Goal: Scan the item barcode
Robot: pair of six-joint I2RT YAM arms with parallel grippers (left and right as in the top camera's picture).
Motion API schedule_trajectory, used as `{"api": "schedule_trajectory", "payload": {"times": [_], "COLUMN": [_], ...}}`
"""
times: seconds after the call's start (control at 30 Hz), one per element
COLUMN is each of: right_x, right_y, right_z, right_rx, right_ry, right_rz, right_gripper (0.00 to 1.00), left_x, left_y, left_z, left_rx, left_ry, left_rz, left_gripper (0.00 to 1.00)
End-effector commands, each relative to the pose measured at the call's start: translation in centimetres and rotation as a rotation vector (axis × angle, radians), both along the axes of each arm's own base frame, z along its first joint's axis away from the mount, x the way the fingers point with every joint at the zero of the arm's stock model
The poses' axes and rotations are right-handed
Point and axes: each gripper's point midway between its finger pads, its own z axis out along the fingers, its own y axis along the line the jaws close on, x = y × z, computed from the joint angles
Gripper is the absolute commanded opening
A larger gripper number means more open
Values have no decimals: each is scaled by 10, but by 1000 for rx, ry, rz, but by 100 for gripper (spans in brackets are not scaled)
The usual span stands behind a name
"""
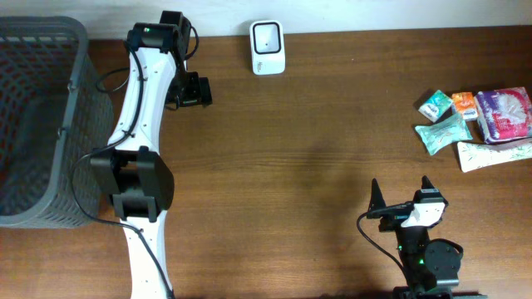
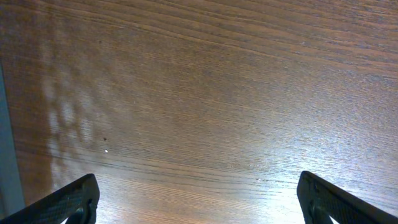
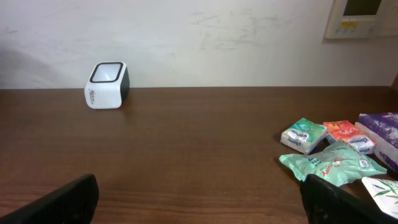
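Nearest you, R side: the right pincer (image 1: 400, 184) sits by the near edge of the brown wooden table (image 1: 316, 166). Its jaws are spread wide w/ nothing between them. In its wrist view the dark fingertips (image 3: 65, 202) frame bare wood.

Next out, far R: the items lie in a loose pile on the table, clear of both pincers. First is the flat white pack w/ green print (image 1: 495, 155), w/ the mint-green crinkled pouch (image 1: 443, 133) just beside it. Behind those are the small teal packet (image 1: 435, 105), the small orange packet (image 1: 464, 104) and the purple-and-white soft pack (image 1: 503, 114).

L side: the grey plastic mesh basket (image 1: 41, 124) runs along the table's left end. The left pincer (image 1: 204, 90) hovers over bare wood just right of it, jaws wide, holding nothing. Its wrist view gives wood grain plus a grey strip (image 2: 5, 155) at the frame edge, prob. the basket wall, can't confirm.

Farthest: the white box scanner w/ black window (image 1: 268, 47) stands at the far table edge by the wall, well apart from the pile.
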Motion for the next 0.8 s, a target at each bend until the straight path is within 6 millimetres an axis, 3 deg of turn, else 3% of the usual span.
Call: {"api": "schedule_trajectory", "payload": {"times": [0.0,0.53,0.77], "right_x": [0,0,0], "right_y": [0,1,0], "right_z": [-2,-2,-2], "right_rx": [13,13,13], "right_ry": [0,0,0], "right_rz": [-1,0,-1], "right_gripper": [98,99,99], "left_x": [0,-7,-26], "left_y": [0,2,-29], "left_z": [-5,-5,40], "left_rx": [4,15,-70], "left_ry": [12,38,-191], "left_rz": [-12,-12,-84], "left_gripper": [99,99,99]}}
